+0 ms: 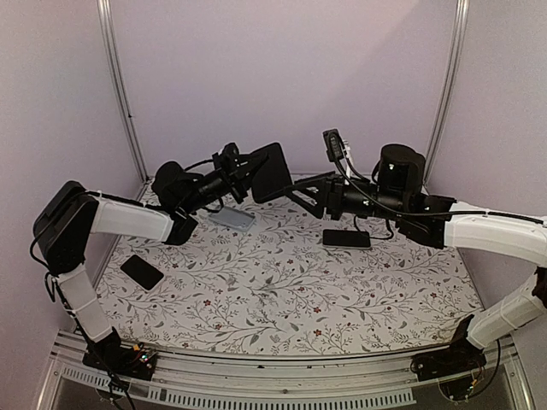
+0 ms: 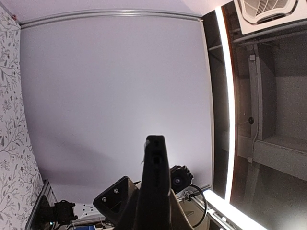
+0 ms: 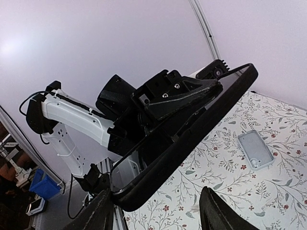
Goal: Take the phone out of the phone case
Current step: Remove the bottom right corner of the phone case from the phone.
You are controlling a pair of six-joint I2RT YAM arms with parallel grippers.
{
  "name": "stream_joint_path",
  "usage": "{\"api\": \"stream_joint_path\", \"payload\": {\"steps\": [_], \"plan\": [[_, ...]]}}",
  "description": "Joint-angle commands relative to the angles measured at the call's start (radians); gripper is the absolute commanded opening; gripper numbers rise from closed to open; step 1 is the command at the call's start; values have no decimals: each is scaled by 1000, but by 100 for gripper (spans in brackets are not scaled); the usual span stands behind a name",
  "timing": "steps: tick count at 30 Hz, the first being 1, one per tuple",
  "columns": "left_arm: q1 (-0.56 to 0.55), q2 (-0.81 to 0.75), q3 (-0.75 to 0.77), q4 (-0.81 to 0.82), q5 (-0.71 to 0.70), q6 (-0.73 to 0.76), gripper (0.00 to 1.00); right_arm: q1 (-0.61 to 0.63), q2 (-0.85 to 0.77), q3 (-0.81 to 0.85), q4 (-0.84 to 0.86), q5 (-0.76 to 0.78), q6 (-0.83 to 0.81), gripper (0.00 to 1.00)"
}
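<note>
Holding the phone aloft edgewise, the closed left end effector may drop it onto the table if the open right end effector tugs unevenly.

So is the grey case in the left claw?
No: the grey case lies flat on the table; the left claw grips the black phone.

two arms, white links and black joints.
left arm and right arm: white shells between rounded black housings; black cables loop along them; screws dot a black wrist housing.
</note>
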State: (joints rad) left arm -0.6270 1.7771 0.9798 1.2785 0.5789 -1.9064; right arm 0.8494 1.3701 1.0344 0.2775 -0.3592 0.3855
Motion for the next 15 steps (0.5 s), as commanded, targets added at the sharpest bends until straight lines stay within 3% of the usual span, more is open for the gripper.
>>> {"api": "stream_joint_path", "payload": {"steps": [1, 8, 15], "plan": [[1, -50, 5, 171, 50, 66, 0, -41, 31, -4, 28, 41, 183, 61], [6, -80, -4, 180, 33, 156, 0, -49, 72, -2, 29, 23, 350, 55], [9, -98, -14, 202, -3, 170, 0, -48, 108, 11, -52, 77, 382, 53]]}}
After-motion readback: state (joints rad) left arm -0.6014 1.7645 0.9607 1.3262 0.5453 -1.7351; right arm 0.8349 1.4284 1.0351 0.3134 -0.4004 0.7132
